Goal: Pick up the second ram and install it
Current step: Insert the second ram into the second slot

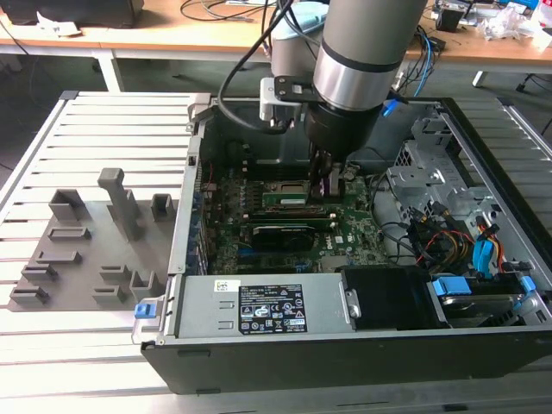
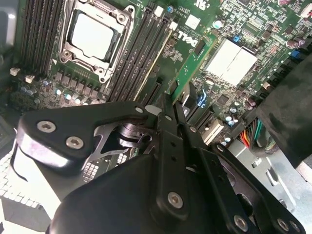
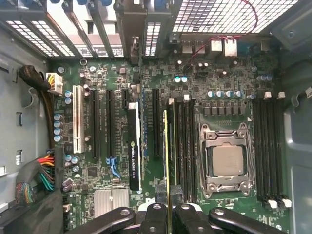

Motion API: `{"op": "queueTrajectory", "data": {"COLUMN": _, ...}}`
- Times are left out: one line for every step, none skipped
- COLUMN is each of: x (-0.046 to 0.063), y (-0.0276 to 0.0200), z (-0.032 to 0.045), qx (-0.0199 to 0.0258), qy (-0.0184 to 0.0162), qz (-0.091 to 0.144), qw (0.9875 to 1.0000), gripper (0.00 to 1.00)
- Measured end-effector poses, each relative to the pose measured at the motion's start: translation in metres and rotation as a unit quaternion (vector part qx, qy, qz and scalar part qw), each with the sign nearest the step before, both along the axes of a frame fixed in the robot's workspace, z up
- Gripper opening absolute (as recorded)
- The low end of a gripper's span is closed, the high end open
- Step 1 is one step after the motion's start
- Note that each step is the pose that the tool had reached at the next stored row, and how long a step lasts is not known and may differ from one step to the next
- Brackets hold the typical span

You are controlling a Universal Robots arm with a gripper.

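Note:
The second ram (image 3: pixel 167 156) is a thin green stick seen edge-on, and my gripper (image 3: pixel 169 208) is shut on one end of it. It lies along the outermost memory slot in the bank beside the CPU socket (image 3: pixel 225 161); whether it sits in the slot I cannot tell. In the second wrist view the second ram (image 2: pixel 194 62) sticks out from my gripper (image 2: pixel 170 101) over the motherboard (image 2: pixel 253 24). In the exterior view my gripper (image 1: pixel 326 190) is down inside the open computer case (image 1: pixel 345 362), and the second ram (image 1: pixel 289 198) runs toward the exterior view's left.
A black graphics card (image 3: pixel 134 146) stands in a slot close beside the stick. A silver heat sink (image 2: pixel 229 58) lies on the same side. Bundled cables (image 1: pixel 448 237) and drive bays fill the case on the exterior view's right. Grey holder blocks (image 1: pixel 86 241) sit outside on the slatted table.

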State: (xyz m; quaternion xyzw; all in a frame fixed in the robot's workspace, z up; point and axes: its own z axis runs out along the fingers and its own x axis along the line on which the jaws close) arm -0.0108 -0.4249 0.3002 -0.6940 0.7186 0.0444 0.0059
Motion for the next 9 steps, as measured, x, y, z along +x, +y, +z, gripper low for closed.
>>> {"op": "queueTrajectory", "data": {"x": 0.0000, "y": 0.0000, "z": -0.0013, "qx": 0.0000, "qy": 0.0000, "qz": 0.000, "qw": 1.0000, "gripper": 0.14}}
{"op": "queueTrajectory", "data": {"x": 0.0000, "y": 0.0000, "z": -0.0026, "qx": 0.0001, "qy": 0.0000, "qz": 0.000, "qw": 1.0000, "gripper": 0.14}}
{"op": "queueTrajectory", "data": {"x": 0.0000, "y": 0.0000, "z": -0.0040, "qx": 0.0001, "qy": 0.0000, "qz": 0.000, "qw": 1.0000, "gripper": 0.14}}
{"op": "queueTrajectory", "data": {"x": 0.0000, "y": 0.0000, "z": -0.0055, "qx": 0.0001, "qy": 0.0000, "qz": 0.000, "qw": 1.0000, "gripper": 0.14}}
{"op": "queueTrajectory", "data": {"x": 0.0000, "y": 0.0000, "z": -0.0065, "qx": 0.0001, "qy": 0.0000, "qz": 0.000, "qw": 1.0000, "gripper": 0.14}}
{"op": "queueTrajectory", "data": {"x": 0.0000, "y": 0.0000, "z": -0.0075, "qx": 0.0000, "qy": 0.0000, "qz": 0.000, "qw": 1.0000, "gripper": 0.14}}
{"op": "queueTrajectory", "data": {"x": -0.0008, "y": 0.0008, "z": -0.0082, "qx": -0.0002, "qy": 0.0000, "qz": 0.000, "qw": 1.0000, "gripper": 0.14}}
{"op": "queueTrajectory", "data": {"x": -0.0012, "y": 0.0016, "z": -0.0085, "qx": -0.0006, "qy": 0.0000, "qz": 0.000, "qw": 1.0000, "gripper": 0.14}}
{"op": "queueTrajectory", "data": {"x": -0.0025, "y": 0.0022, "z": -0.0093, "qx": -0.0005, "qy": -0.0001, "qz": 0.000, "qw": 1.0000, "gripper": 0.14}}
